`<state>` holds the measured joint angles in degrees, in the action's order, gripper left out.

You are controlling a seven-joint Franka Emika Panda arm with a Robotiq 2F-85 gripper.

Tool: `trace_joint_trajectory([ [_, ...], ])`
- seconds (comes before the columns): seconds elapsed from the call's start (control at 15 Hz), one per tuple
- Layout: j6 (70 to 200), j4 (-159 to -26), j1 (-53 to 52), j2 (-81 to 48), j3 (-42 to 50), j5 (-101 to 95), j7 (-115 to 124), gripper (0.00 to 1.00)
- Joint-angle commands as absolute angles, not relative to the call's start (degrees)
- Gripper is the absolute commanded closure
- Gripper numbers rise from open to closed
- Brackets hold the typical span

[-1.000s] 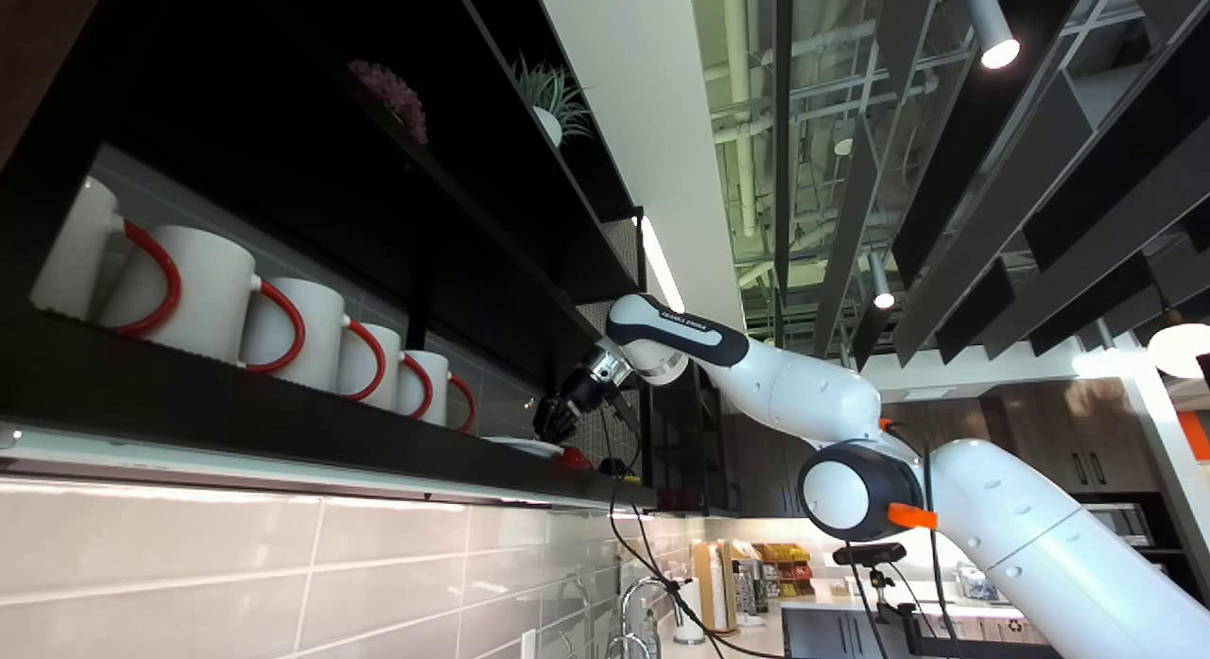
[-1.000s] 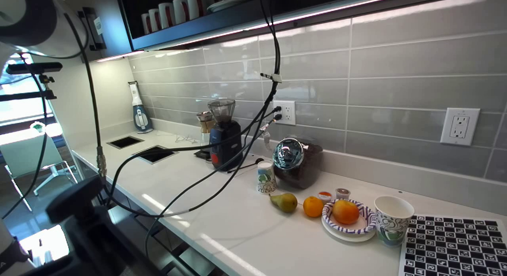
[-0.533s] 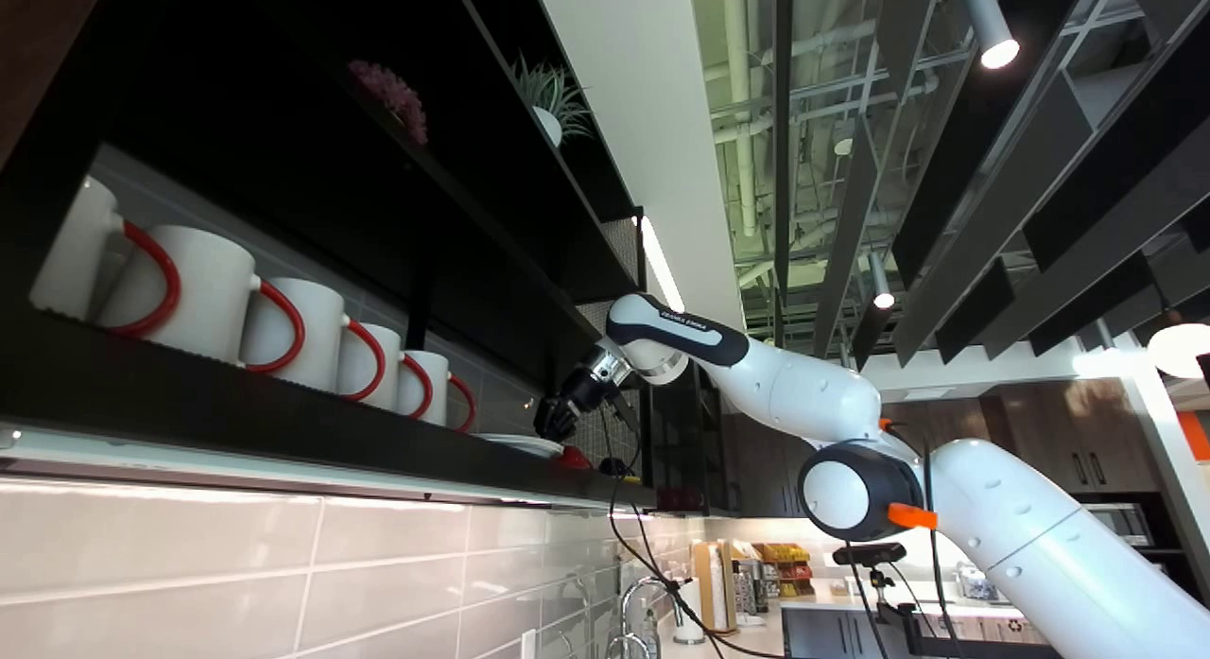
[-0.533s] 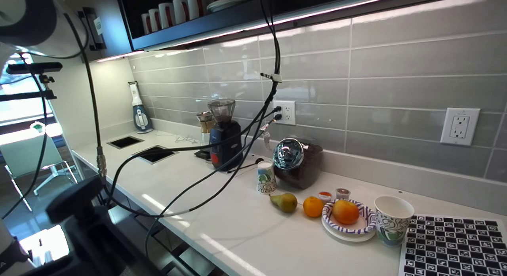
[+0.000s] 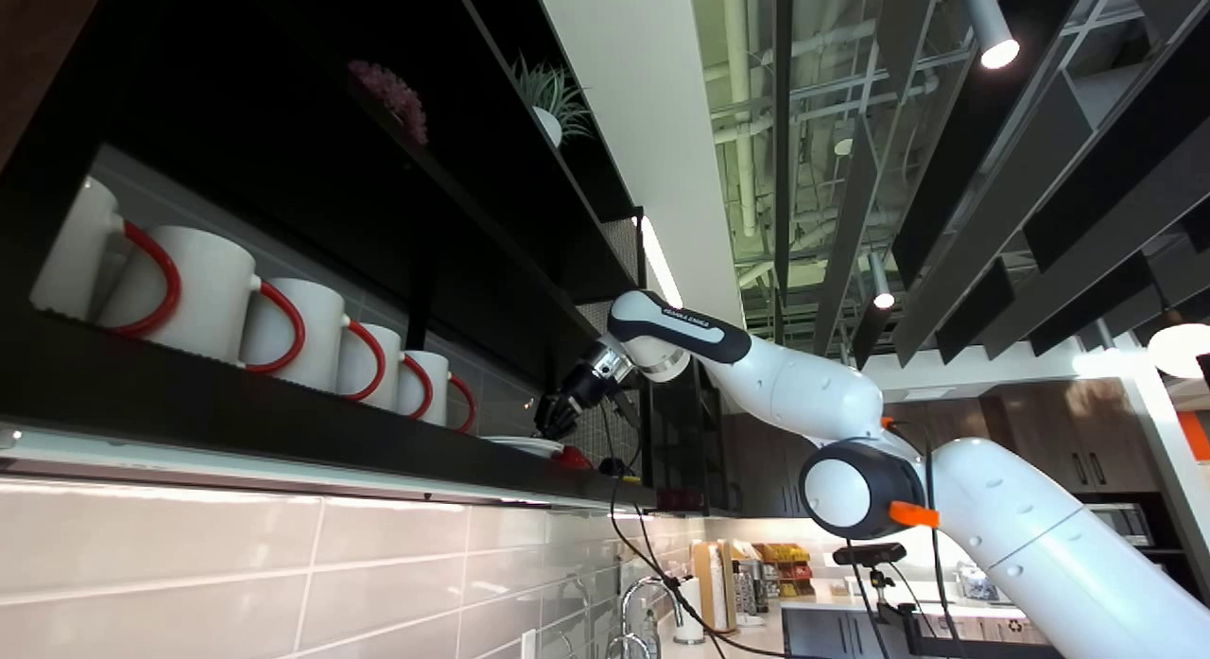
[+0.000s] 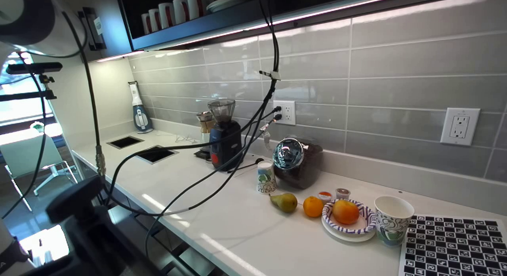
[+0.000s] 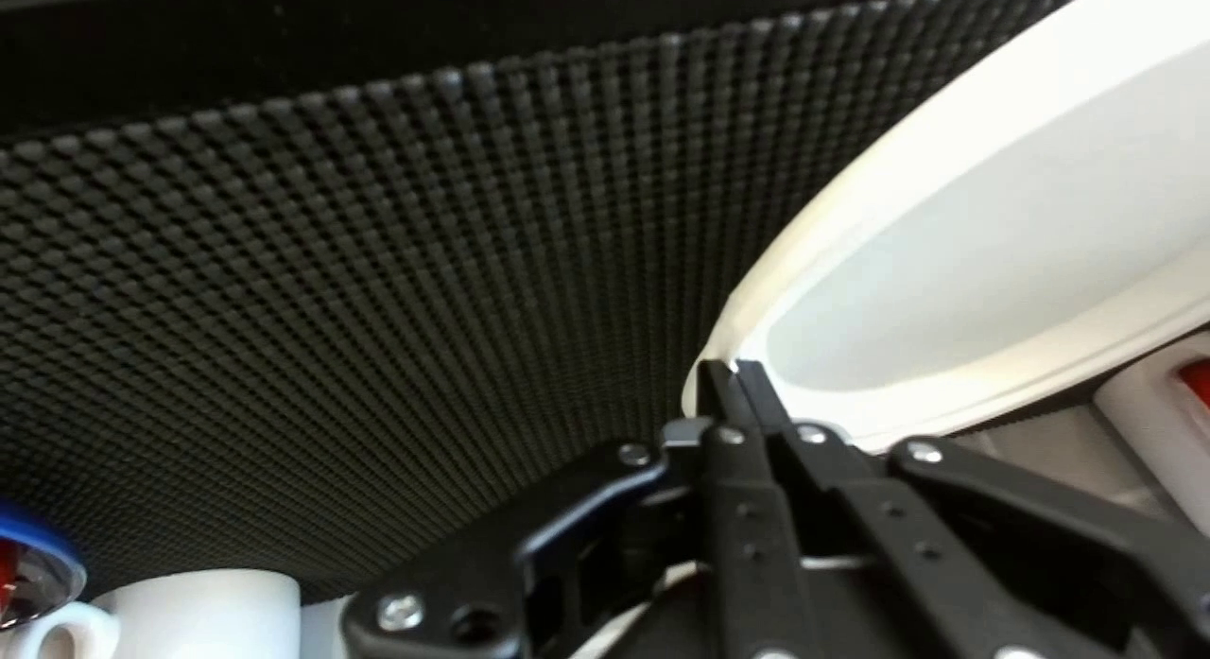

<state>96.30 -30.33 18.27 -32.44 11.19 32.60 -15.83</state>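
Right at the black shelf: the pincer stands with its two fingers pressed together, narrow as can be, tips at the rim of the white plate. Is that edge nipped between them? From here I can't tell. The plate lies on the shelf over a dark ridged mat, beyond the end of a row of white mugs with red handles, and just beside it there's something red, half hidden.

Over to the writing — up on the white arm, the lettering along the dark band reads Franka Emika, small but there. Far at the back, low down, there's a recycling symbol. In an exterior view a pale sticker sits on a cabinet door, its print too tiny to make out, and the tag on the black cables is no clearer.

Down on the white surface: swirly prints on a big paper cup and a smaller cup, a pear, an orange, another fruit in a patterned bowl — and a checkered board, its pale squares carrying little black markers.
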Motion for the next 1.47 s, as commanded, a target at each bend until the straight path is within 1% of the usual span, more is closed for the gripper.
trace_joint_trajectory([
  [0.0, 96.2, -29.0, 18.5, -32.3, 11.0, 33.0, -14.3, 1.00],
  [0.13, 96.2, -28.9, 18.4, -32.4, 11.0, 32.8, -14.2, 0.95],
  [0.2, 94.8, -24.2, 21.4, -34.7, 5.3, 29.2, -12.6, 0.94],
  [0.33, 94.5, -23.0, 22.1, -35.2, 2.9, 27.6, -11.9, 1.00],
  [0.53, 94.3, -21.8, 23.0, -35.8, -0.1, 25.7, -11.0, 1.00],
  [0.6, 96.4, -26.8, 23.0, -33.0, -0.9, 25.4, -11.7, 1.00],
  [0.67, 96.3, -26.8, 23.4, -33.0, -1.6, 25.5, -11.4, 1.00],
  [1.4, 94.8, -27.1, 26.5, -28.4, -3.2, 26.6, 4.5, 1.00],
])
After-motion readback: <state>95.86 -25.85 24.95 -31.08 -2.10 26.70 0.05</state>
